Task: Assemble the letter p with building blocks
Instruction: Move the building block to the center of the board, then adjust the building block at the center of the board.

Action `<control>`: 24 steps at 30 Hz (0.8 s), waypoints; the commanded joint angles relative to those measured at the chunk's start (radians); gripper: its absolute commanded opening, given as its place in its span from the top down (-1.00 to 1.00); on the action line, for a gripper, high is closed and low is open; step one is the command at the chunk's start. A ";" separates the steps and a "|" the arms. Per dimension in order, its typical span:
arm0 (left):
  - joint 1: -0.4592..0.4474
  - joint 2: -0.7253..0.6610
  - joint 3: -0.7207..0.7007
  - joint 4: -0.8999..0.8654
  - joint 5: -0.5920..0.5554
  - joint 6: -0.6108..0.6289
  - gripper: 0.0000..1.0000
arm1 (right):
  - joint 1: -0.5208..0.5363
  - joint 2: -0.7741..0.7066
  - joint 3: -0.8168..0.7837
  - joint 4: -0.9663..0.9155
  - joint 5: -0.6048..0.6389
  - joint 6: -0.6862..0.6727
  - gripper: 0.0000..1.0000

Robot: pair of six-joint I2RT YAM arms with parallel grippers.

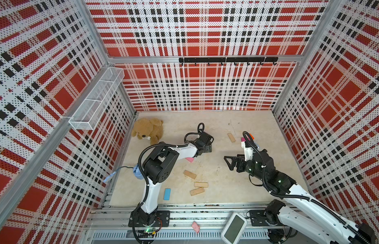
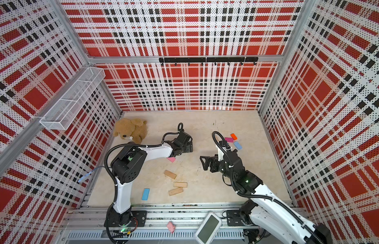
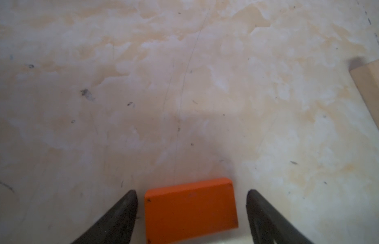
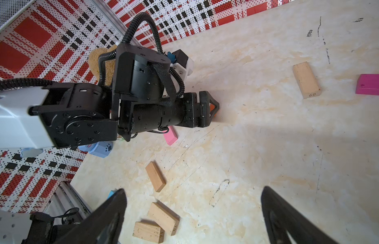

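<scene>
In the left wrist view an orange block [image 3: 190, 209] lies flat on the table between the fingers of my left gripper [image 3: 191, 191], which is open with a gap on each side. From above, the left gripper [image 1: 207, 145] hides that block. My right gripper [image 1: 228, 162] hovers open and empty over the table's middle. Three tan blocks [image 1: 189, 174] [image 1: 201, 184] [image 1: 197, 191] lie near the front, with a light blue one [image 1: 167, 194] beside them. A pink block [image 1: 190, 159] peeks out under the left arm. Another tan block [image 1: 231, 137] lies farther back. Orange [image 2: 233, 136], magenta [image 2: 228, 139] and light blue [image 2: 237, 145] blocks cluster at the right.
A brown teddy bear [image 1: 148, 131] sits in the back left corner. A wire basket [image 1: 97, 99] hangs on the left wall. A white timer [image 1: 234, 228] and a pink piece [image 1: 196, 227] rest on the front rail. A small blue box [image 4: 99, 149] is by the left wall.
</scene>
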 commanded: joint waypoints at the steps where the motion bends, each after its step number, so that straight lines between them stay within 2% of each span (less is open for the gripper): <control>1: -0.030 -0.080 0.034 -0.070 -0.025 0.009 -0.75 | 0.007 -0.001 0.032 0.035 0.017 -0.022 -1.00; 6: -0.079 -0.229 -0.021 -0.084 -0.089 0.017 -0.96 | 0.007 -0.010 0.031 0.028 0.020 -0.027 -1.00; 10: -0.096 -0.410 -0.195 -0.036 -0.120 0.003 -0.99 | 0.008 -0.022 0.031 0.024 0.017 -0.025 -1.00; 14: -0.067 -0.582 -0.391 0.012 -0.082 -0.011 -0.99 | 0.010 -0.028 0.030 0.026 0.015 -0.021 -1.00; 17: -0.006 -0.662 -0.526 0.045 0.012 -0.043 -0.99 | 0.011 -0.025 0.028 0.031 0.013 -0.017 -1.00; 20: 0.059 -0.703 -0.625 0.094 0.058 -0.063 -0.99 | 0.015 -0.015 0.029 0.037 0.009 -0.013 -1.00; 24: 0.104 -0.665 -0.657 0.143 0.134 -0.073 -0.99 | 0.024 -0.002 0.030 0.043 0.013 -0.012 -1.00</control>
